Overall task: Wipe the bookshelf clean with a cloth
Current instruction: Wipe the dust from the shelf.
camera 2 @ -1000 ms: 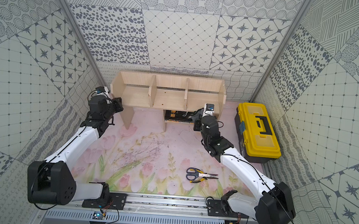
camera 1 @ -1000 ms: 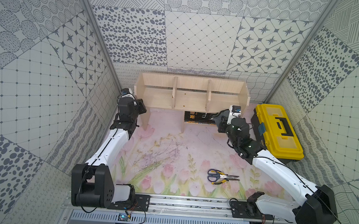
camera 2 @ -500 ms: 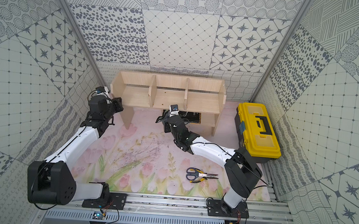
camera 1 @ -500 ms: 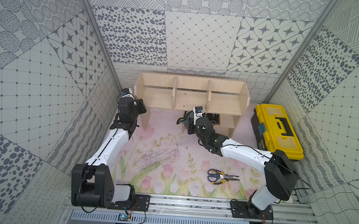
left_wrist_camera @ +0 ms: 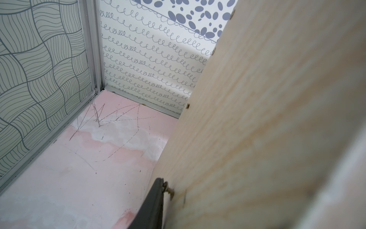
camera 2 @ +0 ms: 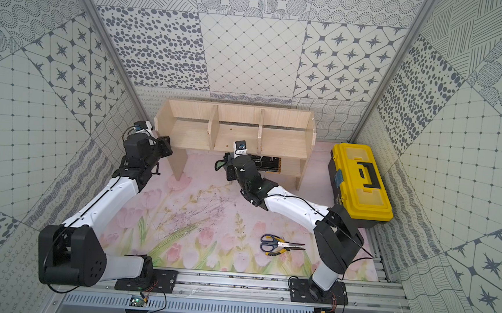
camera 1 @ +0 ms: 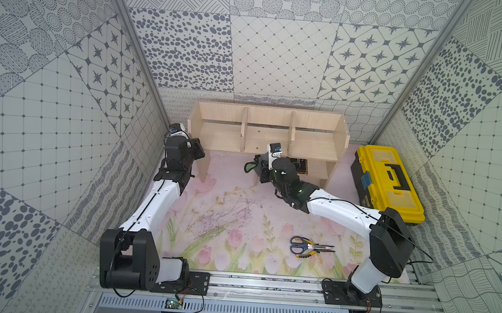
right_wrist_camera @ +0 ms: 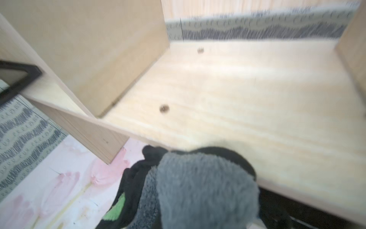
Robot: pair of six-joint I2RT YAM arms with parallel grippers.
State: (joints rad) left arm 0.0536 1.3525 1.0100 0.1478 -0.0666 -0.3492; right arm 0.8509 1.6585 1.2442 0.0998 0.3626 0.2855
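While the right tool [camera 1: 260,170] is pressed together on a bunch of the cloth [camera 1: 249,166], the cloth hangs just off the near edge of the bookshelf [camera 1: 314,142]. It sits in front of the middle bay, close to that bay's left divider and above the surface [camera 1: 227,222]. The left tool [camera 1: 196,152] sits at the left side panel. In the left wrist view one finger [left_wrist_camera: 152,206] lies against the panel's outer face, so the tool appears to pinch the wood and brace the unit.

Risks: the bunched cloth may offer only a small pad and miss parts of the board. The right wrist may strike a divider on entering the bay. A hard push may shift the bookshelf if the left hold slips.

Hidden or unclear: the right tool's fingers are buried under the cloth, and the left tool's second finger is behind the panel. Contact between cloth and board cannot be judged, as the right wrist view is blurred. The dark flat item [camera 1: 299,166] on the lower shelf cannot be identified.
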